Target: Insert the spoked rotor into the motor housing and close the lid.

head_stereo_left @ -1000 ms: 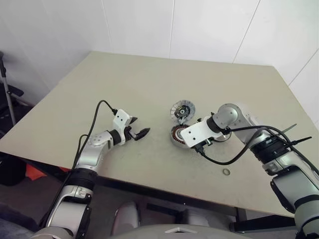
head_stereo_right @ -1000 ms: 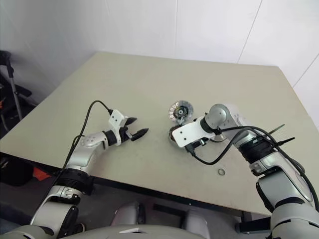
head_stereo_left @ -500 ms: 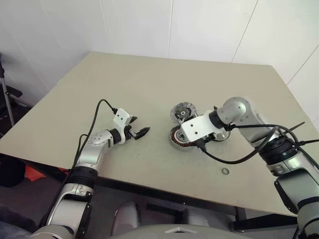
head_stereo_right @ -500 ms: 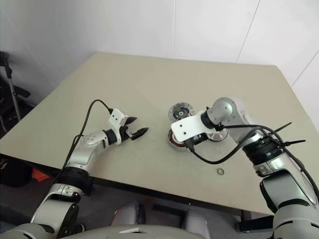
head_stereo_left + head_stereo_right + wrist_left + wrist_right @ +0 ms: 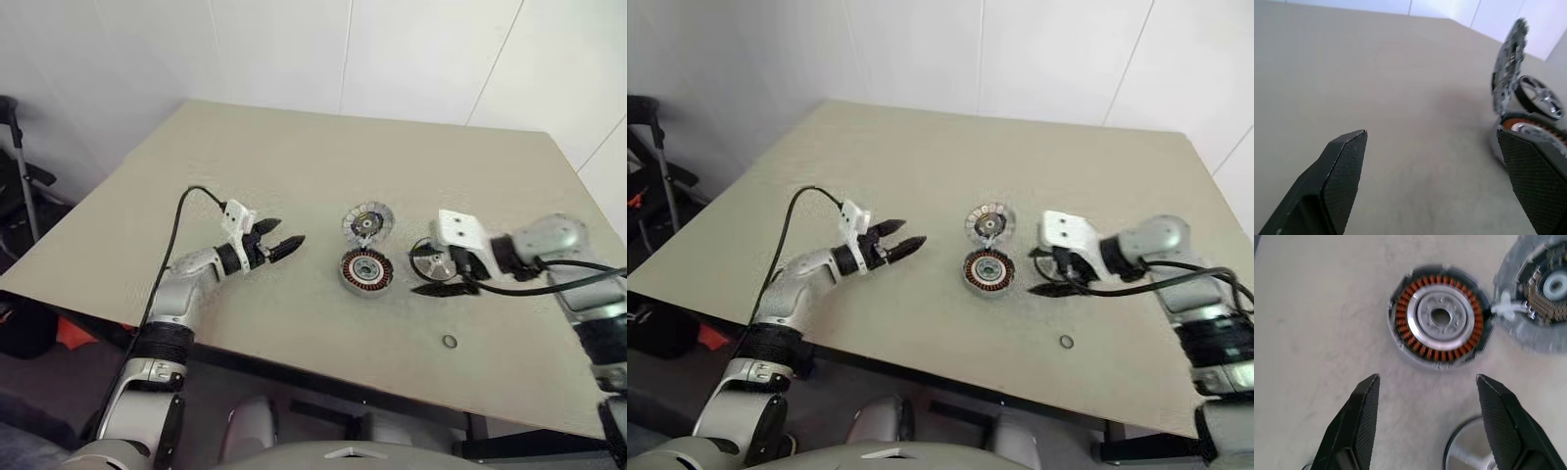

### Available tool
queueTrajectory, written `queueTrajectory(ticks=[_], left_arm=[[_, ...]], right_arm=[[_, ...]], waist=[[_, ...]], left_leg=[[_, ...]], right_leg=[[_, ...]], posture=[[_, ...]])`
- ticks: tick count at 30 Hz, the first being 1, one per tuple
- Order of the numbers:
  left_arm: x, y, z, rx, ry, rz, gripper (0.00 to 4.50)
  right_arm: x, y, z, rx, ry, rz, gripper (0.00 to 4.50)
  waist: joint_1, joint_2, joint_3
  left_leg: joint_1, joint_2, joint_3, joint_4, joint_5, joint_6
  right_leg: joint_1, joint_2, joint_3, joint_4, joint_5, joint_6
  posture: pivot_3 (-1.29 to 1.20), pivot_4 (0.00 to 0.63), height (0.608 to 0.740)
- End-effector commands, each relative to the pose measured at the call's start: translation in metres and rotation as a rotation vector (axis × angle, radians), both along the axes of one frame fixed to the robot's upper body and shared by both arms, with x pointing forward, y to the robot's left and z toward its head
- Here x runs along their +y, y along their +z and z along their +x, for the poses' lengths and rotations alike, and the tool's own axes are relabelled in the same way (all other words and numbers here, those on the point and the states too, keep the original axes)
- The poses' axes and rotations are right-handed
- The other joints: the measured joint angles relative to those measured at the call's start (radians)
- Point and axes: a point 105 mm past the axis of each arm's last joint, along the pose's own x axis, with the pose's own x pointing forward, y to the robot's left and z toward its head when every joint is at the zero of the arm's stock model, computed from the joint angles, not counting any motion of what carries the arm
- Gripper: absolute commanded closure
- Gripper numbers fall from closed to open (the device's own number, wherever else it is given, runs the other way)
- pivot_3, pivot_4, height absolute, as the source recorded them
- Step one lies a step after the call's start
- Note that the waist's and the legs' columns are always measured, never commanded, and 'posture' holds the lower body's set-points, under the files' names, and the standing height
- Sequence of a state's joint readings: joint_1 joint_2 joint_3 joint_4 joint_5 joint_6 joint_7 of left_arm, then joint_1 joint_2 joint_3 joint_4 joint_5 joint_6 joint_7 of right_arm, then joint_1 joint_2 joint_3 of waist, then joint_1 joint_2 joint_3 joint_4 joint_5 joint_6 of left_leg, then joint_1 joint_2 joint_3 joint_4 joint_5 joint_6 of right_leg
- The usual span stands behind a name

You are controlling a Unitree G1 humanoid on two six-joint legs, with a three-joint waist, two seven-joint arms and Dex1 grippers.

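My housing (image 5: pixel 365 271) lies open, lid (image 5: pixel 367 222) just behind, rotor (image 5: pixel 432 261) beside its right. My right gripper (image 5: pixel 434 271) and left gripper (image 5: pixel 277 238) hang spread, grasping nothing.

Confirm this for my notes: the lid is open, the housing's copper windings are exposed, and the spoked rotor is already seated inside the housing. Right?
Not quite. The spoked rotor is not in the motor housing; it lies on the table beside it, by the right pincer, as the left eye view shows. The lid is open and the copper windings are exposed, as you say.
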State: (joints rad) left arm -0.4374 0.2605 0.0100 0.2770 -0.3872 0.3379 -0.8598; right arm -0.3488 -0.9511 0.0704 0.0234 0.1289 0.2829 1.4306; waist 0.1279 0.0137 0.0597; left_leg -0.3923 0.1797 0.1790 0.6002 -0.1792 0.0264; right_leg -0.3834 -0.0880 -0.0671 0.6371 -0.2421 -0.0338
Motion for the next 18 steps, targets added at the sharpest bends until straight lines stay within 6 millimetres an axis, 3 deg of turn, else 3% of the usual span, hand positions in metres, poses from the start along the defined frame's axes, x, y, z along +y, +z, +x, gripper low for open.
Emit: queueTrajectory(ticks=[1, 5, 9, 18], left_arm=[[-0.001, 0.015, -0.002, -0.024, -0.037, -0.024, 0.0], [-0.004, 0.011, 0.001, -0.015, -0.043, 0.002, 0.0], [-0.008, 0.006, 0.0, -0.007, -0.053, 0.027, 0.0], [-0.007, 0.003, 0.0, -0.01, -0.054, 0.059, 0.0]], right_arm=[[-0.008, 0.015, -0.011, 0.019, -0.016, 0.04, 0.97], [-0.012, 0.008, -0.033, 0.082, -0.011, 0.056, 0.97], [-0.019, -0.015, -0.051, 0.09, 0.02, -0.027, 0.97], [-0.028, -0.048, -0.057, 0.068, 0.016, -0.123, 0.97]], waist=[[-0.003, 0.0, 0.0], [-0.002, 0.0, 0.0], [-0.001, 0.001, 0.0], [-0.004, 0.001, -0.001]], left_leg=[[0.001, 0.0, 0.0, -0.001, 0.0, 0.0], [0.007, 0.0, 0.001, -0.002, 0.001, -0.001], [0.014, 0.0, 0.0, -0.008, 0.001, -0.001], [0.013, -0.001, 0.001, -0.01, -0.002, 0.003]], right_leg=[[0.0, 0.0, 0.0, 0.0, 0.0, 0.0], [0.004, 0.0, 0.0, -0.001, -0.003, 0.005], [0.016, 0.001, -0.001, -0.014, -0.005, 0.009], [0.02, 0.001, -0.001, -0.027, -0.001, 0.003]], posture=[[0.0, 0.0, 0.74], [0.0, 0.0, 0.74], [0.0, 0.0, 0.74], [0.0, 0.0, 0.74]])
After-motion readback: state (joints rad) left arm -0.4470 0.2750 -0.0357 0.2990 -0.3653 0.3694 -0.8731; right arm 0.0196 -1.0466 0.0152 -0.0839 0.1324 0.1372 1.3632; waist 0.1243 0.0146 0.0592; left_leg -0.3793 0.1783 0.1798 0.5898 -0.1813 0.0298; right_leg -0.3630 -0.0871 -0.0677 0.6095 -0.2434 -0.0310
